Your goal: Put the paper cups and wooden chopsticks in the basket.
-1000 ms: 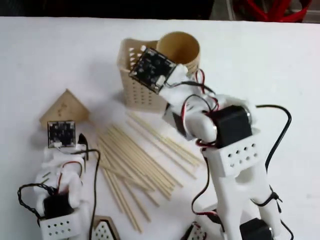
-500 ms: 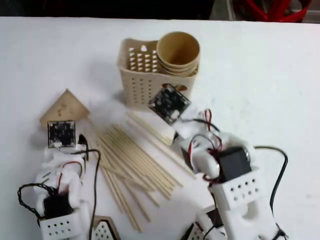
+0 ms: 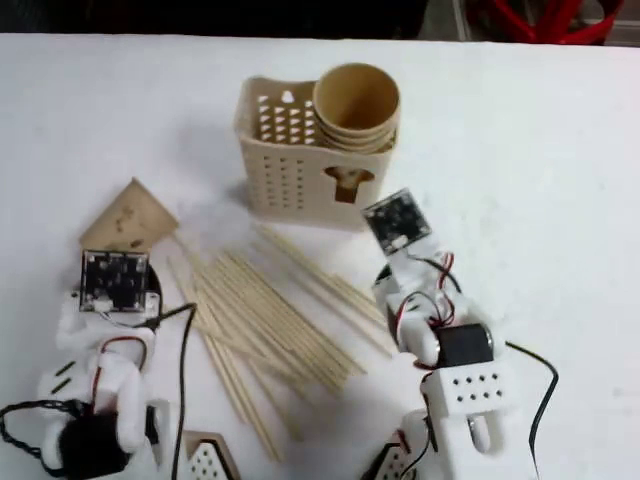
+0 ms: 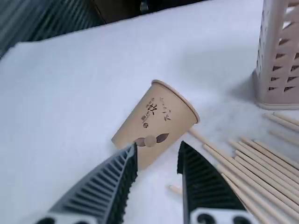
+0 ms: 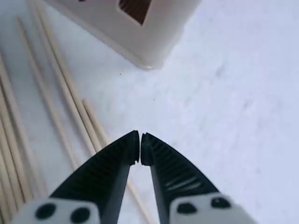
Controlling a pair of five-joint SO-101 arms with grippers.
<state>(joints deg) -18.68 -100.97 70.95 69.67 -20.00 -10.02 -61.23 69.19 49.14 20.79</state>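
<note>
A paper cup [image 4: 156, 122] lies on its side on the white table, left of the basket; the high view shows the cup [image 3: 128, 215] just beyond my left arm. My left gripper [image 4: 157, 148] is open, its tips just short of the cup's side. The beige perforated basket [image 3: 295, 170] stands at the back with stacked paper cups [image 3: 357, 105] in its right end. Several wooden chopsticks [image 3: 270, 315] lie scattered in front of the basket. My right gripper [image 5: 140, 139] is shut and empty, low over the table by the basket's corner [image 5: 140, 28] and a few chopsticks [image 5: 60, 93].
The basket's wall [image 4: 280, 51] and chopstick ends [image 4: 261, 163] lie to one side of the left gripper. The table's far edge meets a dark background. Bare white table [image 3: 540, 180] stretches right of the basket.
My right arm has pulled back from over the basket toward the table's front and come down low. The left arm has shifted slightly toward the front.
</note>
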